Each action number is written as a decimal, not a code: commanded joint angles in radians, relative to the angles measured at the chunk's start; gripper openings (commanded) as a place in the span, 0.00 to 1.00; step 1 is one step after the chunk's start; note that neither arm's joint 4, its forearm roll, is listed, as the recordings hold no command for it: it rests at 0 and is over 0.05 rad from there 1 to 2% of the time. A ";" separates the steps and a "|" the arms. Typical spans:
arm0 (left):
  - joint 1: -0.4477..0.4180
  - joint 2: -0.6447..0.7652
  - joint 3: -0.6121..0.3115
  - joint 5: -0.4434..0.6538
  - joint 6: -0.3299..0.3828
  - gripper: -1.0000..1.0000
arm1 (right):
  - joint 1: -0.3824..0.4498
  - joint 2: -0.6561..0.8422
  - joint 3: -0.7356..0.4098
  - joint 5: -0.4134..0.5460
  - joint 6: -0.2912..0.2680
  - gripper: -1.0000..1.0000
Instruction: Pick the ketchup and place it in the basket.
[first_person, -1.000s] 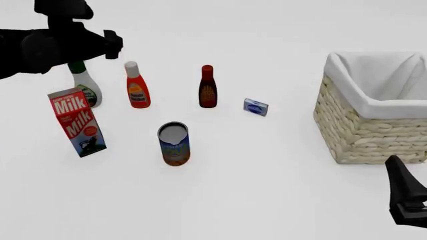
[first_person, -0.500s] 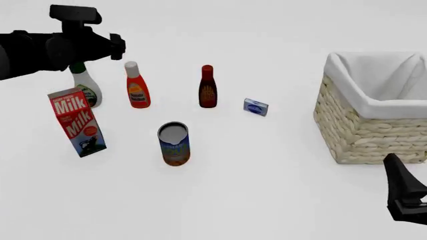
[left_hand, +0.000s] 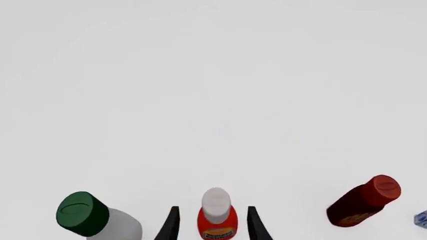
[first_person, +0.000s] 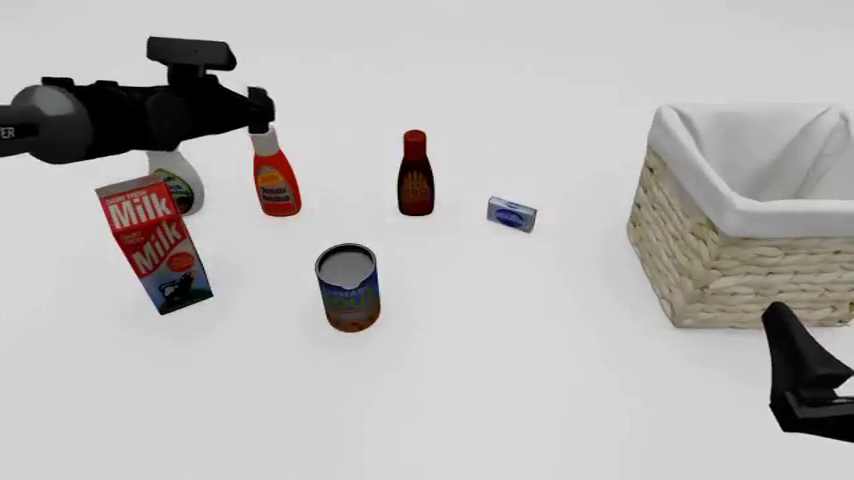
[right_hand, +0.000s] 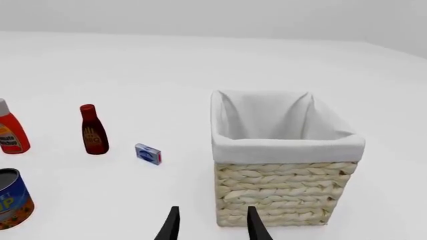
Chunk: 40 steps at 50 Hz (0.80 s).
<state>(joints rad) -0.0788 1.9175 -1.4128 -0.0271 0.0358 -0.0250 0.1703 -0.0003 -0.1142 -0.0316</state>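
The ketchup is a red-orange bottle with a white cap, standing upright at the back left of the table. My left gripper hovers at its cap, open. In the left wrist view the gripper has one dark finger on each side of the ketchup, with gaps showing on both sides. The wicker basket with its white lining stands at the right. My right gripper sits low in front of it, open and holding nothing. The right wrist view shows that gripper close to the basket, with the ketchup far off at the picture's edge.
A white bottle with a green cap stands just left of the ketchup, and a milk carton in front of that. A dark red-brown bottle is to the ketchup's right, then a small blue box. A tin can stands nearer me.
My left arm has swung right and slightly down, bringing its gripper over the ketchup's cap. The right gripper has drifted a little up and to the left in the front view. No object on the table has moved.
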 joint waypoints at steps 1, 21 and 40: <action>-0.004 0.074 -0.044 -0.012 -0.011 1.00 | -0.004 0.017 0.000 -0.011 0.002 1.00; -0.003 0.128 -0.066 -0.026 -0.018 1.00 | -0.008 0.047 -0.001 -0.033 0.006 1.00; -0.004 0.162 -0.098 -0.019 -0.019 1.00 | -0.026 0.052 0.000 -0.045 0.018 1.00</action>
<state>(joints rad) -0.0810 2.0595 -1.4943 -0.0479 0.0177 -0.0343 0.2262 -0.0005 -0.1566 -0.0230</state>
